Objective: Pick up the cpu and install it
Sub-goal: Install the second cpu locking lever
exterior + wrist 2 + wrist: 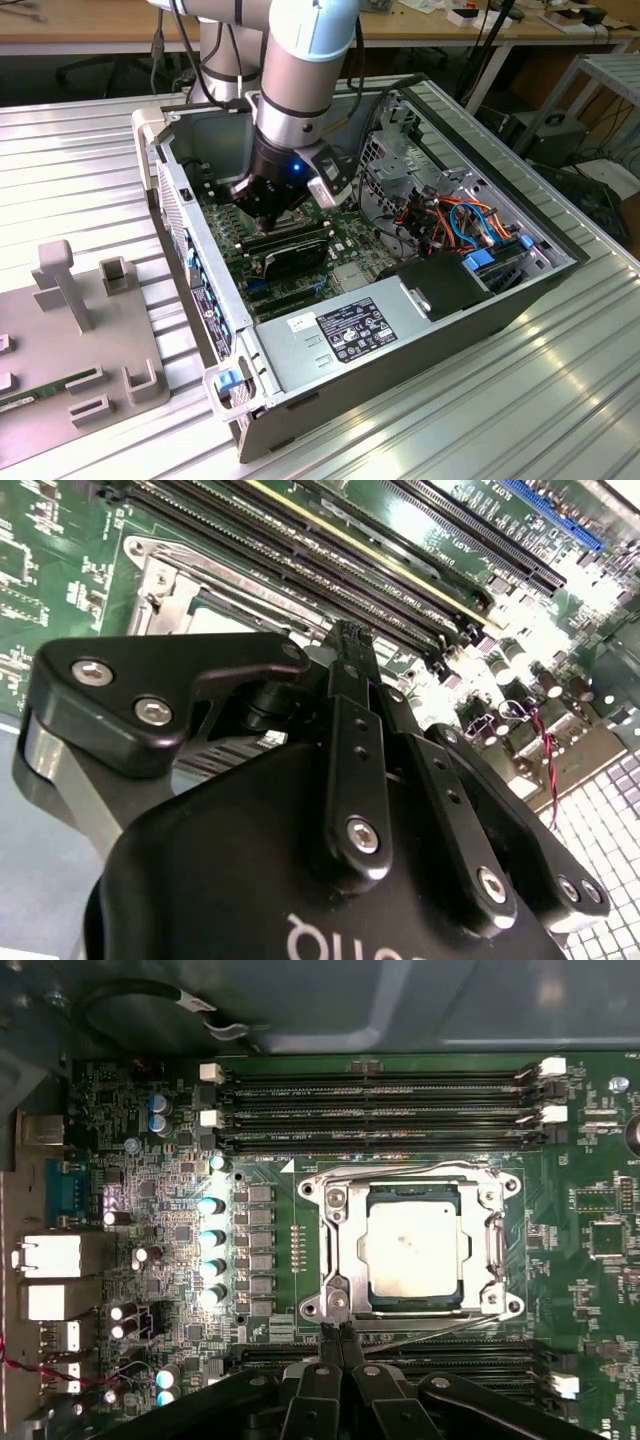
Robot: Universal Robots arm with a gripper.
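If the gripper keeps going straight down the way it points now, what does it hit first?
Most likely the metal socket frame's near edge, beside the silver-grey square cpu seated in the socket. The gripper's closed fingertips sit just over that edge; depth is unclear.

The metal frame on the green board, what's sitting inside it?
Inside the metal frame sits the cpu, a silver-grey square lying flat. Its top shows; whatever lies under it is covered. The claw is beside the frame's edge, fingers together, holding nothing.
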